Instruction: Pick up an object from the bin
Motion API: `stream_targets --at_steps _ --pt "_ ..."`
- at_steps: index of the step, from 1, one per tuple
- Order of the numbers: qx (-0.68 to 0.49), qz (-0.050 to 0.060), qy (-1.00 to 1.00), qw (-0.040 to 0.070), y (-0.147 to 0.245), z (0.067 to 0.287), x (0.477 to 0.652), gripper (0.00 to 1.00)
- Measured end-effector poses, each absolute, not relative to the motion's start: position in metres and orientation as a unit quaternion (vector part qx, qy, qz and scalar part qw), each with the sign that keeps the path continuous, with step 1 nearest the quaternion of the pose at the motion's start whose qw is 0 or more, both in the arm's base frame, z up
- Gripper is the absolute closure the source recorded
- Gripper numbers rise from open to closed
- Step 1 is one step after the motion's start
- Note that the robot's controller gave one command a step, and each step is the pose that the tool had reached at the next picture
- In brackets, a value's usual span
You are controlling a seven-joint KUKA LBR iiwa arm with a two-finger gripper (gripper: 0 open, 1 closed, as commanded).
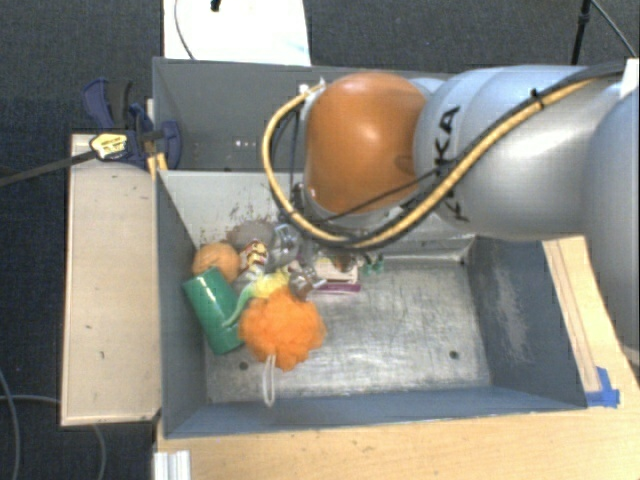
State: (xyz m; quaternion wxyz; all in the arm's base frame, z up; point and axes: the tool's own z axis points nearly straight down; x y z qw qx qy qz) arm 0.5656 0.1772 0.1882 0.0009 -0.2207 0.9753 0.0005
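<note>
My gripper (297, 263) is low in the bin's back left part, under the arm's orange cover, and most of it is hidden. It sits in a cluster of small things. A fluffy orange mesh pouf (283, 330) lies just in front of it, touching a small yellow piece (265, 286). A flat purple and white item (340, 278) lies right beside the gripper, partly under it. A small multi-coloured toy (254, 257) is at its left. Whether anything is held cannot be seen.
A green cylinder (213, 310) lies tilted against the bin's left wall, with a tan ball (216, 260) behind it and a grey lump (248, 234) further back. The pouf's white cord (268, 383) trails toward the front wall. The arm covers the bin's back right.
</note>
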Motion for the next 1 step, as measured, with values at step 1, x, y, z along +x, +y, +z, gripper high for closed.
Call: stream_targets --at_steps 1 --pt "-0.225 0.000 0.974 -0.004 0.1744 0.2262 0.5567 1.00"
